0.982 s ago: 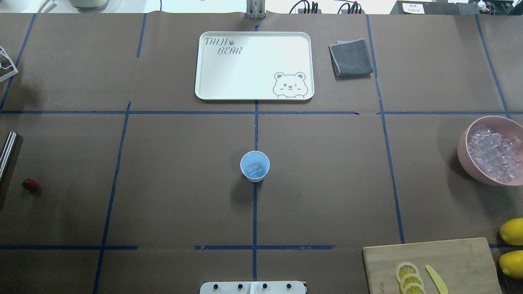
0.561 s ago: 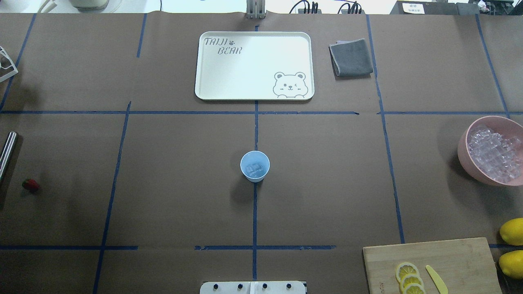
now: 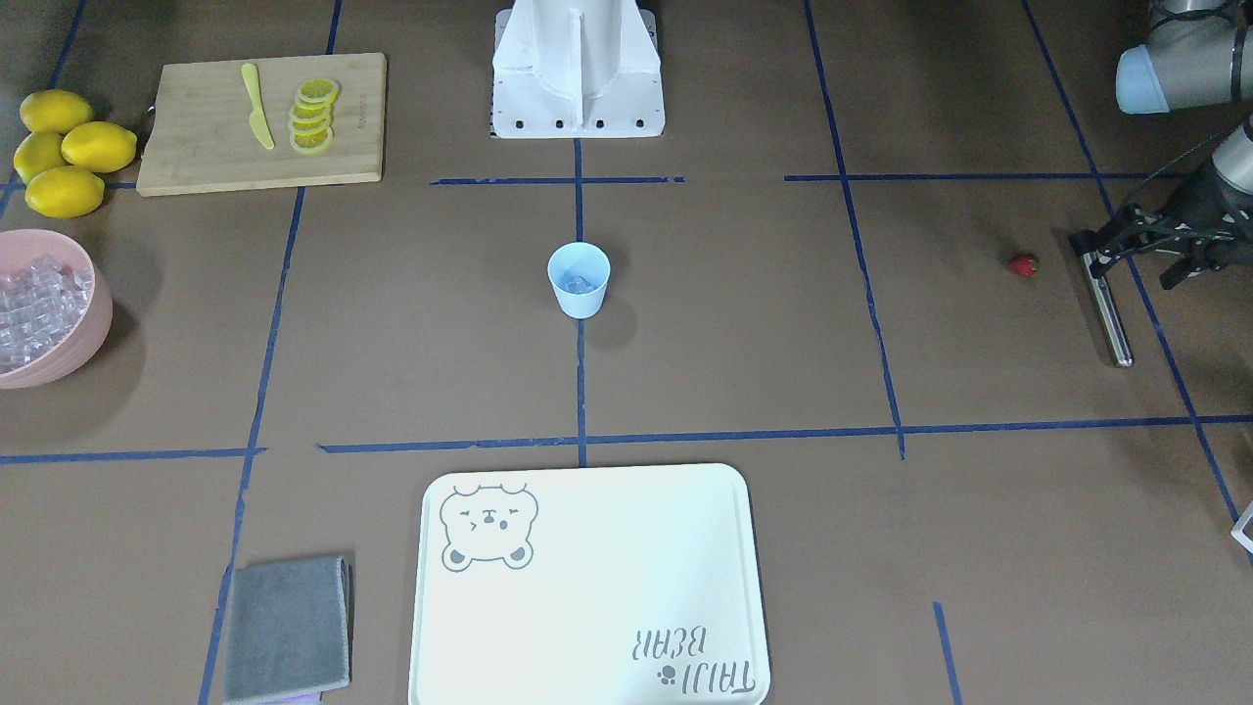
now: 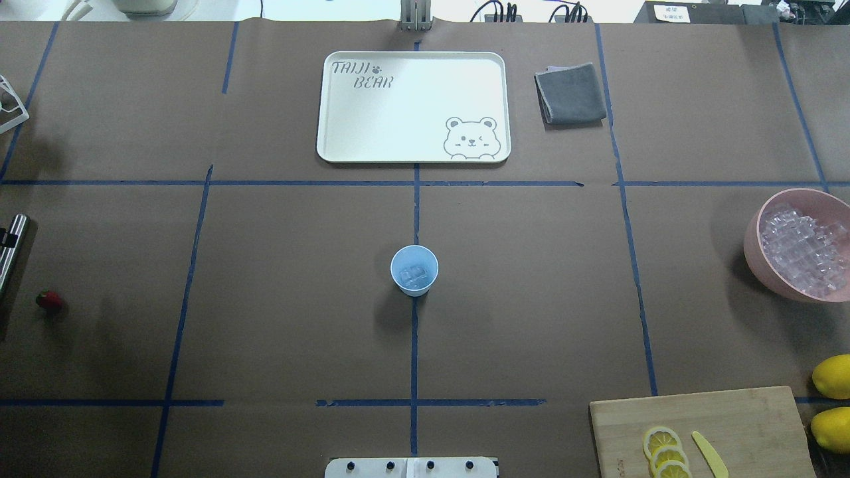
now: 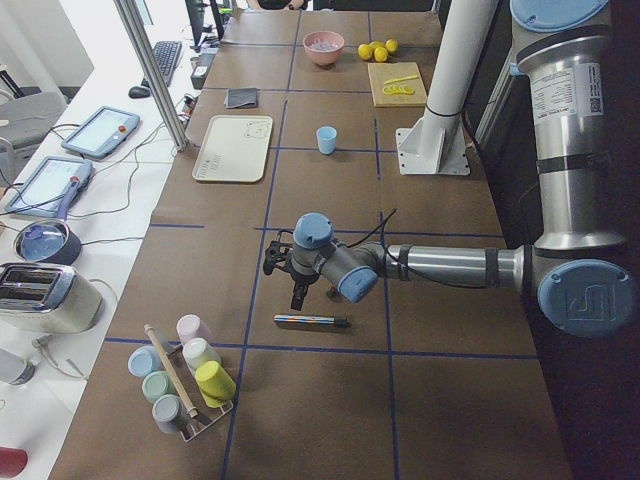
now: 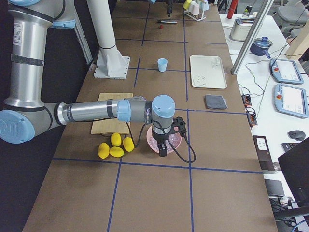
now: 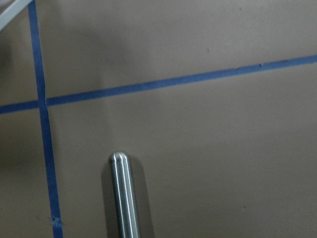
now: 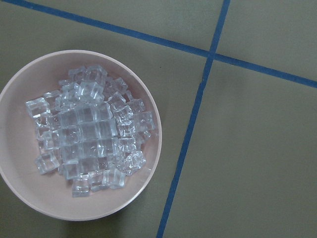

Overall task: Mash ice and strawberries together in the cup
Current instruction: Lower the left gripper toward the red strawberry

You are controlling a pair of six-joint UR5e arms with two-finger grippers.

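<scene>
The pale-blue cup [image 4: 414,269] [image 3: 579,279] stands upright at mid-table with a few ice cubes [image 4: 414,273] inside. More ice [image 8: 89,129] fills the pink bowl [image 4: 754,255] at the right edge. The strawberry [image 4: 50,301] [image 3: 1023,264] lies alone on the paper at the far left, next to a steel rod [image 4: 12,255] [image 7: 124,198]. My left gripper [image 3: 1094,253] [image 5: 298,298] hovers over that rod's end; it is open. My right gripper [image 6: 163,149] hangs above the pink bowl, and it is also open.
A cream bear tray [image 4: 412,93] and a folded grey cloth [image 4: 571,93] lie at the far side. A cutting board [image 4: 744,418] with lemon slices and a yellow knife sits front right, whole lemons [image 4: 833,375] beside it. A rack of cups [image 5: 185,385] stands beyond the rod.
A black part of the left gripper has come into the overhead view at the left edge, over the steel rod. Cup, strawberry and bowl have not moved.
</scene>
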